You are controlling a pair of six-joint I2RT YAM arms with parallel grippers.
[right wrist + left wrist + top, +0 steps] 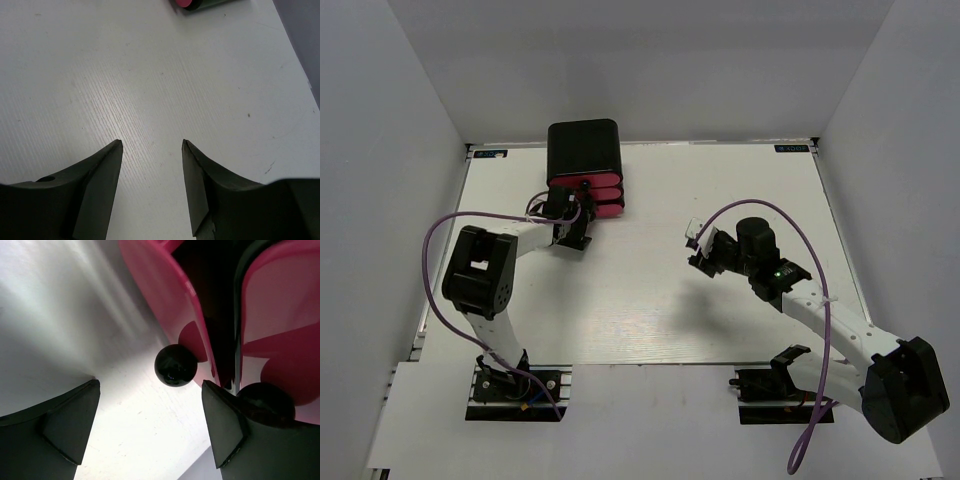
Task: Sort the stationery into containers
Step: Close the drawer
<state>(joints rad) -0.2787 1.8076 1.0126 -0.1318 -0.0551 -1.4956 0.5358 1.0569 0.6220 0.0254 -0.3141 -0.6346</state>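
White worktop [660,300] carries the black box [582,148] with three pink drawers [590,195] at its far edge, left of the middle. My left claw [150,385] is right in front of the drawers, spread wide and holding nothing; a black knob [175,365] sits just ahead between its fingers, untouched. My right claw [152,142] hovers partly open and empty over the worktop, well apart from the box.

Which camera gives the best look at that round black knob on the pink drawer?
The left wrist view: the knob fills the middle, large, glossy and unobstructed. In the top external view the pink drawers are small, the knob just a tiny dark dot. The right wrist view catches only a pink sliver, no knob.
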